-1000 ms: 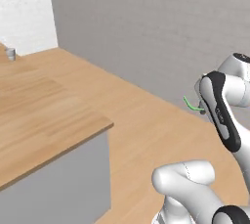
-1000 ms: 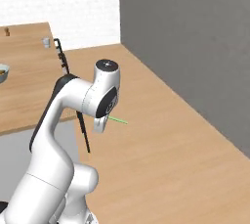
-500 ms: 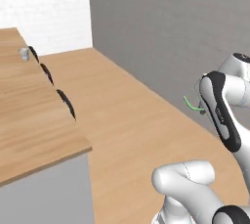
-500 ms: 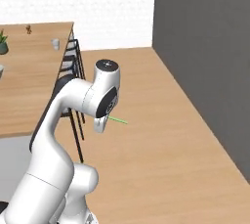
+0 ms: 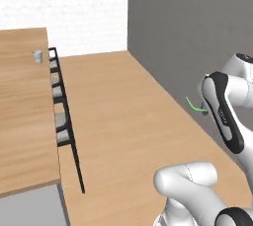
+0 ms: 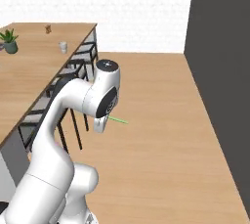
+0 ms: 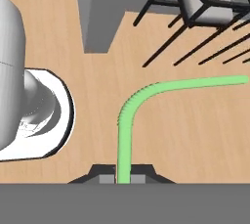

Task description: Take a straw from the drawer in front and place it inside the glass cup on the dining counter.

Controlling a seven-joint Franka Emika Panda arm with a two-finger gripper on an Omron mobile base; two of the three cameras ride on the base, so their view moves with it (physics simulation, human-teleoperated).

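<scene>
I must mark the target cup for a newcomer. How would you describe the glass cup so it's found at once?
Find the long light-wood dining counter with black chairs along its edge. The glass cup stands near that edge: a small whitish tumbler, unlike the green plant further in.

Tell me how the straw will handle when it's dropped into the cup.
The straw is thin, probably very light. It sticks out unsupported from the gripper without sagging, so likely fairly stiff. Its bent tip may lean on the cup rim.

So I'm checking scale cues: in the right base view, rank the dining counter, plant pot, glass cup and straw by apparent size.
1. dining counter
2. plant pot
3. straw and glass cup: look alike, and the straw is nearer, so unranked.
</scene>
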